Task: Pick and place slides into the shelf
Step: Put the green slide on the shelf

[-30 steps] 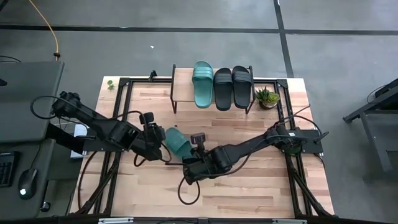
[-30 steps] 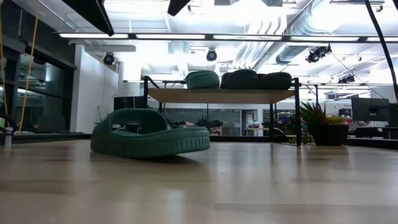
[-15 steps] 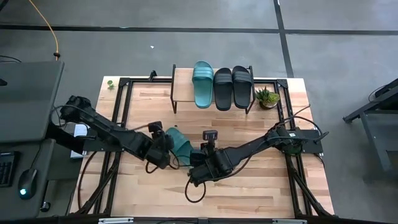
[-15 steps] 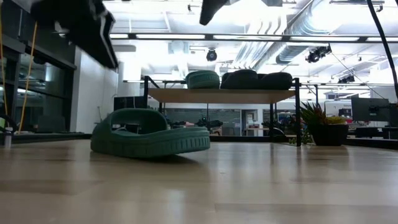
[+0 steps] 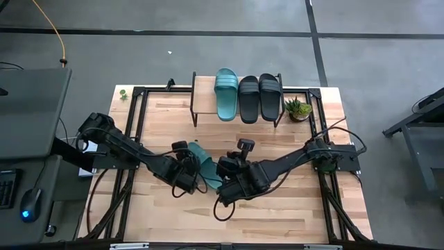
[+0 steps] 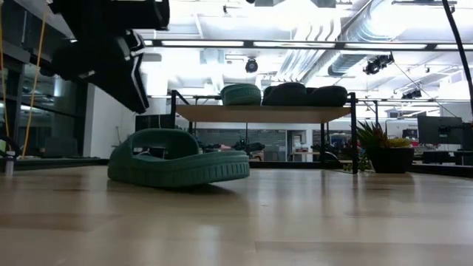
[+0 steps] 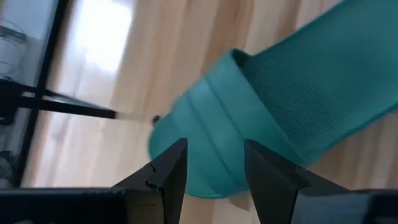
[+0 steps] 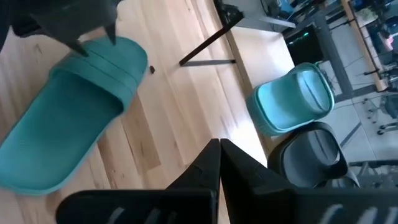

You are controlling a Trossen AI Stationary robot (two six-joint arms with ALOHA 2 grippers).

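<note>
One teal-green slide (image 5: 202, 162) lies sole-down on the tabletop, seen side-on in the low view (image 6: 177, 159). My left gripper (image 7: 214, 177) hovers open just above it, its fingers either side of the ribbed strap (image 7: 217, 134) without touching. In the low view my left gripper (image 6: 137, 96) hangs over the slide's left end. My right gripper (image 8: 219, 163) is shut and waits beside the slide, on its right (image 5: 227, 169). The shelf (image 5: 202, 90) at the far edge carries a teal slide (image 5: 225, 93) and two black slides (image 5: 259, 96) on its plank top.
A small potted plant (image 5: 298, 108) stands right of the shelf. Black frame rails (image 5: 135, 118) run along the table's left and right sides. Bare wood lies between the slide and the shelf, and the plank's left part shows uncovered.
My left gripper has moved toward the table's right and down, coming over the teal slide on the table. My right gripper has shifted a little toward the right and far side. The slide has stayed where it was.
</note>
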